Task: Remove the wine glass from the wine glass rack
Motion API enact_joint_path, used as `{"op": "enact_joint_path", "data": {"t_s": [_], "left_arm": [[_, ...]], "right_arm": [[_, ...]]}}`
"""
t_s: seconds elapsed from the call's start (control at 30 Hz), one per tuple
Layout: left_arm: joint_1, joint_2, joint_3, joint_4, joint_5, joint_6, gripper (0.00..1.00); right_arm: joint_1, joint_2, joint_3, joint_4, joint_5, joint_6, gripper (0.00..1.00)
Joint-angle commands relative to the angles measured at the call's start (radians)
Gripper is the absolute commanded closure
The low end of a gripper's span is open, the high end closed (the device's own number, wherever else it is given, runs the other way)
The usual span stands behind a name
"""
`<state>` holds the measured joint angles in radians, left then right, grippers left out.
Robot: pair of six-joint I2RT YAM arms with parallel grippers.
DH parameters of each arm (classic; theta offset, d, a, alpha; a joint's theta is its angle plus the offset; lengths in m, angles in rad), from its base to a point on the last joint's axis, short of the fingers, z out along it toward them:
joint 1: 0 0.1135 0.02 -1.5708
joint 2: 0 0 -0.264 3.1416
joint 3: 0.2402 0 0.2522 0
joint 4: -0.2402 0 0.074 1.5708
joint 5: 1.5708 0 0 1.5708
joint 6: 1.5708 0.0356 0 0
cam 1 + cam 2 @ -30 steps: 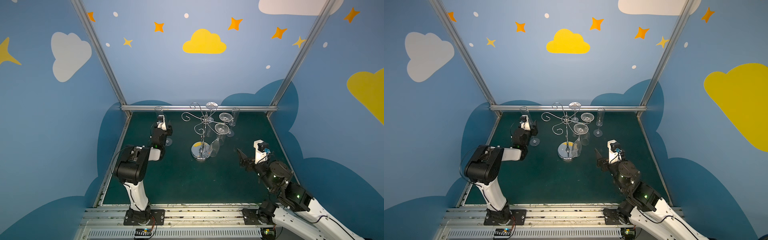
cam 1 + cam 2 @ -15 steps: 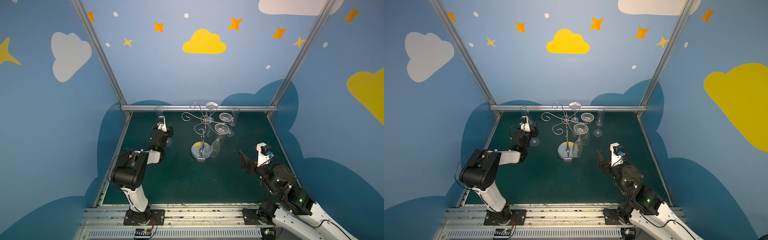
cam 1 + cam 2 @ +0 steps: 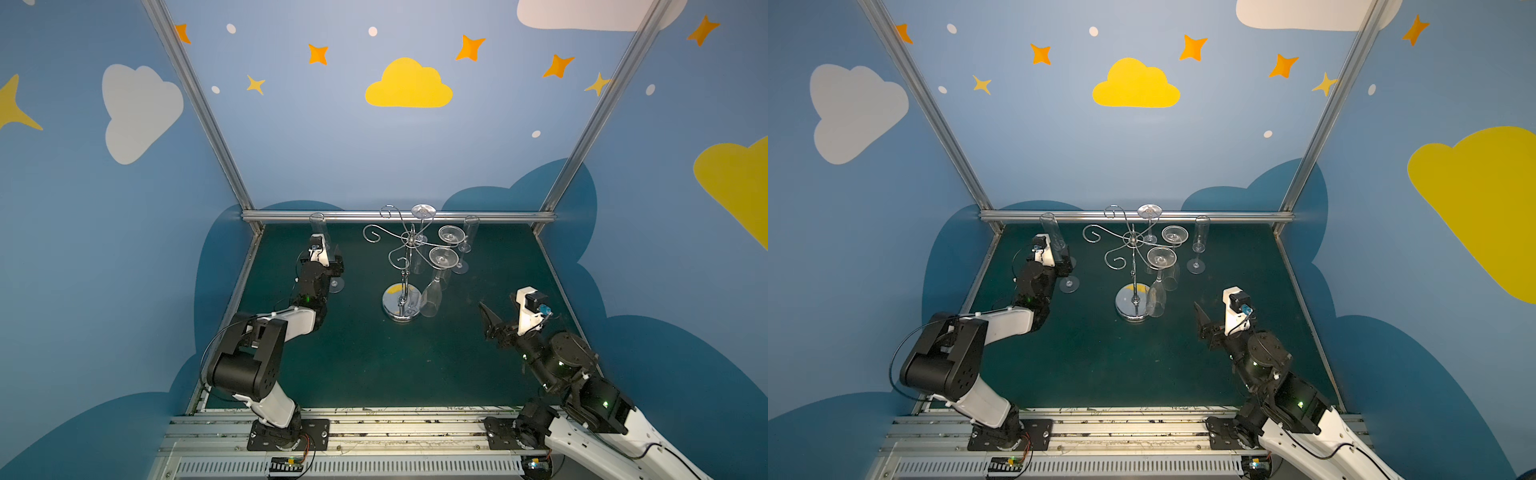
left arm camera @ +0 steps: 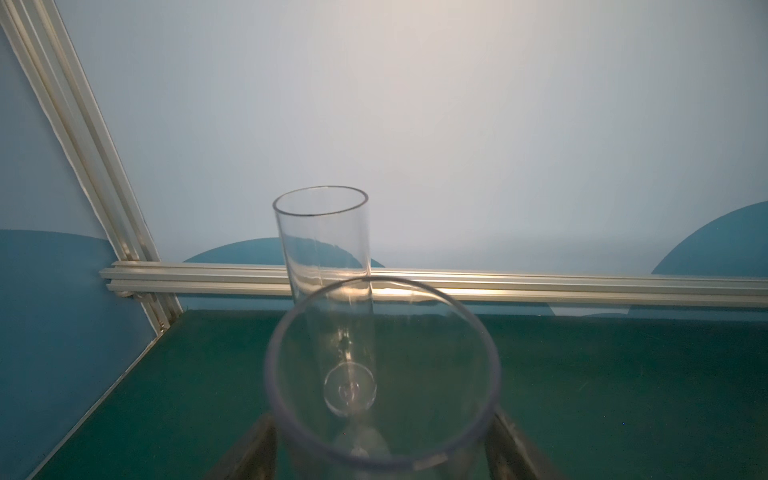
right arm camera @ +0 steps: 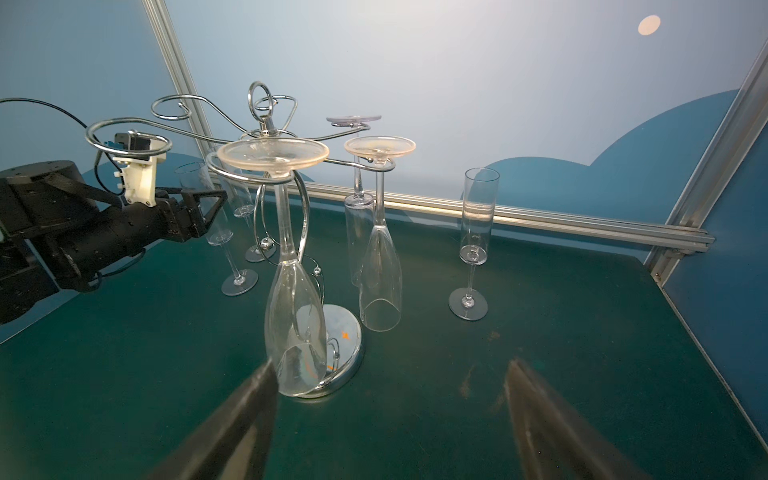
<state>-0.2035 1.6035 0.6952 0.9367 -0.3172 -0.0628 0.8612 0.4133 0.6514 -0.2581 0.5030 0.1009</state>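
Your right gripper (image 5: 390, 365) stands spread over bare mat (image 5: 415, 424), near the wine glass rack (image 5: 345, 324). Your left gripper (image 4: 380, 417) flanks a wine glass (image 4: 457, 353) standing near the back-left corner; I cannot tell whether it grips.

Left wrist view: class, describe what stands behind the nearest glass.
Another clear flute stands upright on the green table, before the aluminium rail. Its stem and foot, behind the nearest glass, can be seen through it.
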Motion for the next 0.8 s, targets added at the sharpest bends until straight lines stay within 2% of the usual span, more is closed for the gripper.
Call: {"op": "enact_joint_path", "data": {"t_s": [0.0, 0.27, 0.37, 0.47, 0.57, 0.77], "left_arm": [[-0.004, -0.084, -0.012, -0.091, -0.017, -0.032, 0.23], [-0.018, -0.375, -0.044, -0.435, 0.032, -0.171, 0.22], [-0.023, -0.493, -0.063, -0.534, 0.06, -0.169, 0.21], [-0.024, -0.619, -0.042, -0.706, 0.066, -0.182, 0.19], [-0.022, -0.739, -0.01, -0.859, 0.085, -0.208, 0.16], [-0.019, -0.905, 0.04, -1.08, 0.23, -0.247, 0.13]], "right_arm": [[-0.003, -0.01, 0.016, 0.028, -0.005, 0.011, 0.15], [-0.004, 0.007, 0.07, 0.019, -0.023, 0.085, 0.15], [-0.006, 0.026, 0.106, -0.015, -0.019, 0.146, 0.15], [-0.01, 0.069, 0.176, -0.067, -0.03, 0.203, 0.15], [-0.026, 0.148, 0.268, -0.115, -0.132, 0.212, 0.15], [-0.118, 0.372, 0.476, -0.201, -0.359, 0.28, 0.15]]}}
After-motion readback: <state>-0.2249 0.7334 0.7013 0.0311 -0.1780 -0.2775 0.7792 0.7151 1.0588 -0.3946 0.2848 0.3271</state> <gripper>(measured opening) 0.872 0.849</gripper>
